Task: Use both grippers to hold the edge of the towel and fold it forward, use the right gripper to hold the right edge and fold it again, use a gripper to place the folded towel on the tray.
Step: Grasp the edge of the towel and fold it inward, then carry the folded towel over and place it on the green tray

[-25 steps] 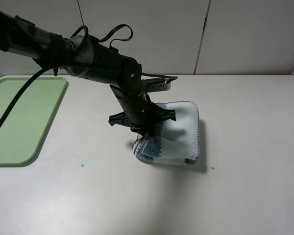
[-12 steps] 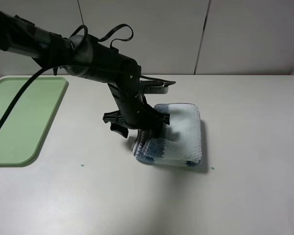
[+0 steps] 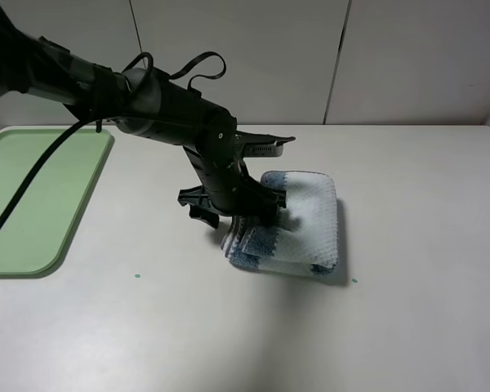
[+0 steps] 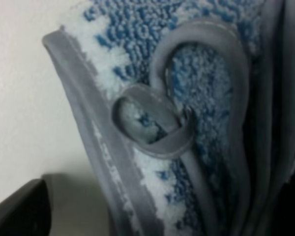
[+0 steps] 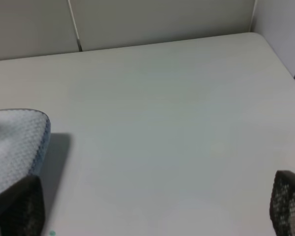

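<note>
The towel (image 3: 302,224), blue and whitish striped, lies folded into a thick pad on the table's middle. My left gripper (image 3: 235,214) has reached across and stands low over the pad's left edge, jaws spread apart. In the left wrist view the towel's (image 4: 177,98) grey hem and layered edges fill the gap between the jaws, and one black finger (image 4: 19,209) shows clear of the cloth. The light green tray (image 3: 33,196) sits at the far left, apart from the towel. My right gripper (image 5: 152,206) is open over bare table, the towel (image 5: 14,142) off to one side.
Two small green dots (image 3: 136,276) (image 3: 354,281) mark the white table in front of the towel. A panelled wall runs along the back edge. The left arm's black cable (image 3: 33,175) hangs over the tray.
The left gripper's jaws have spread apart and let go of the towel's left edge. The towel, puffed up a second ago, has settled flatter on the table.
</note>
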### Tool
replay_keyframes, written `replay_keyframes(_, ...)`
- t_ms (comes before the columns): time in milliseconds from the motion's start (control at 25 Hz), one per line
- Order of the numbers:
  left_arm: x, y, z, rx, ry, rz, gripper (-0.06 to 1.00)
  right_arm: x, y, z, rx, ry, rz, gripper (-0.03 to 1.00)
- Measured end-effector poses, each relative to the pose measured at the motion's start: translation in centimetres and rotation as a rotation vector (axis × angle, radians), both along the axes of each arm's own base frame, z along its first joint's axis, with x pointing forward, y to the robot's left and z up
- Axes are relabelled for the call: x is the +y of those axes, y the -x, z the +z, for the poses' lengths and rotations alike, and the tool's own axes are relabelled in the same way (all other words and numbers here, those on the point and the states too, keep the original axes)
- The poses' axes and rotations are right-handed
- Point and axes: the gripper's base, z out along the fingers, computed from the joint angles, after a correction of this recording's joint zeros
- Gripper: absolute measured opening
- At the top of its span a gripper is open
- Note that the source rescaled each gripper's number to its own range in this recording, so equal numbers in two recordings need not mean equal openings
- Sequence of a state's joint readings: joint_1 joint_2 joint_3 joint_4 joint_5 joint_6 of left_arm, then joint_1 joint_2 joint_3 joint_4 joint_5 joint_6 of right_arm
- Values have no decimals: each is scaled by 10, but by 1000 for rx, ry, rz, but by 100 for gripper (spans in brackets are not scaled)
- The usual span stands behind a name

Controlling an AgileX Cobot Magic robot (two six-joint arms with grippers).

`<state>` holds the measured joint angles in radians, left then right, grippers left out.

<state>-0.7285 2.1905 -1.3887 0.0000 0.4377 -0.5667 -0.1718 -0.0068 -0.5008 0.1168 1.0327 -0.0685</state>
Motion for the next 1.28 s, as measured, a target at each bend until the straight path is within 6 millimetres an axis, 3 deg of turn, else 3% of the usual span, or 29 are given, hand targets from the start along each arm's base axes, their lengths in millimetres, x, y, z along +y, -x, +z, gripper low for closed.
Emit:
replay_keyframes(80,-1,0,-1,-6,5,-2,70,0,0,0,0,0,0,100)
replay_keyframes(320,-4,-1,0,-18,28,4,24,0,0,0,0,-1,0,100)
replay_keyframes(400,-4,-1,0,-19,30,5,13,0,0,0,0,-1,0,100)
replay_keyframes(800,-4,-1,2,-22,32,4,12,0,0,0,0,-2,-1,100)
replay_keyframes(1280,5,5,44,-37,-13,-28,12,0,0,0,0,-3,-1,100)
